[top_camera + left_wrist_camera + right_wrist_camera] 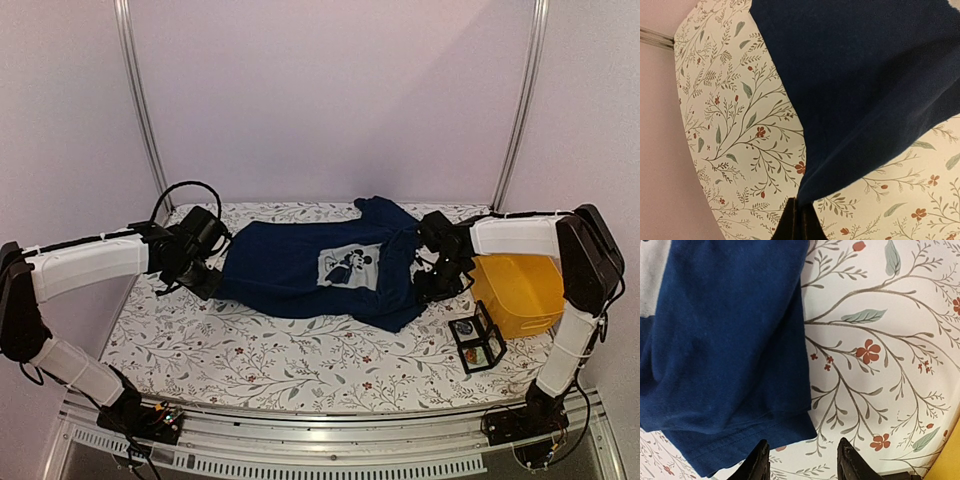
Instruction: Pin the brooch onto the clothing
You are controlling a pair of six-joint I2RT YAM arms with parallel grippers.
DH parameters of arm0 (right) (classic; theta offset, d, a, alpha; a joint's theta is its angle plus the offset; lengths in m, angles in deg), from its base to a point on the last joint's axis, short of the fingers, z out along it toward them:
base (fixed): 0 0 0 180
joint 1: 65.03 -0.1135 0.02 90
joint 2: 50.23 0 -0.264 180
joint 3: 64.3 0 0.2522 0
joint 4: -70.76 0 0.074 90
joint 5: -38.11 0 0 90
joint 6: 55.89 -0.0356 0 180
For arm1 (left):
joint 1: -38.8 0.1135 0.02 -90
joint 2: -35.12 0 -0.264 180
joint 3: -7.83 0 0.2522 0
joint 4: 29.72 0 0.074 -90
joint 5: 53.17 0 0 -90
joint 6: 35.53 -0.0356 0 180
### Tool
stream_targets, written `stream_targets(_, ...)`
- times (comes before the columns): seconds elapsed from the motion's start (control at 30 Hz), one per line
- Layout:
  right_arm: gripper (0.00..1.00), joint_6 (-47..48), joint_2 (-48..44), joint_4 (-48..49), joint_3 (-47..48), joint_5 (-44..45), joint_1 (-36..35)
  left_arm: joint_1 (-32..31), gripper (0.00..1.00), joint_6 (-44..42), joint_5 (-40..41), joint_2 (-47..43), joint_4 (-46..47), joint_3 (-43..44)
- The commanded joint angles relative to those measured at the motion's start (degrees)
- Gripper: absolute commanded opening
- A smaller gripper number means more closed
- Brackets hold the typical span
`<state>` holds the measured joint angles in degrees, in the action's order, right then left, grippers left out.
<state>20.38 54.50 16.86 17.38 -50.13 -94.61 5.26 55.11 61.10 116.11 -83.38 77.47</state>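
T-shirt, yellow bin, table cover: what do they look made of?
T-shirt: soft knit fabric, probably cotton, matte; fine knit grain, stitched hem, limp folds.
Yellow bin: likely moulded plastic, smooth with a slight sheen; too small to confirm.
Table cover: flat floral-printed sheet, matte; cloth or vinyl, cannot tell.

Top external camera looks down from high at the near side across the whole floral table (260, 350); both wrist cameras face it at close range, each sharing an edge of the navy T-shirt (290, 265).
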Motion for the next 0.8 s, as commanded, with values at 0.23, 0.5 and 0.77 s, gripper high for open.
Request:
stream_targets(0.23,0.39,-0.05,2.39,1.28,-0.55,-1.13,-1.00,-0.15,0.00,-0.45,0.52,-1.19,0.35,-0.07)
stream_targets(0.5,0.01,-0.69,1.43,-0.97,-4.68,-6.32,-1.71,-0.12,0.00,-0.56,1.48,-1.83,0.28,-0.22)
stream_targets(0.77,0.00,-6.23,-11.32,-8.53,-11.43,-17.50,-10.92,-0.07,0.00,-1.13,1.94,-3.40,-0.70,0.20)
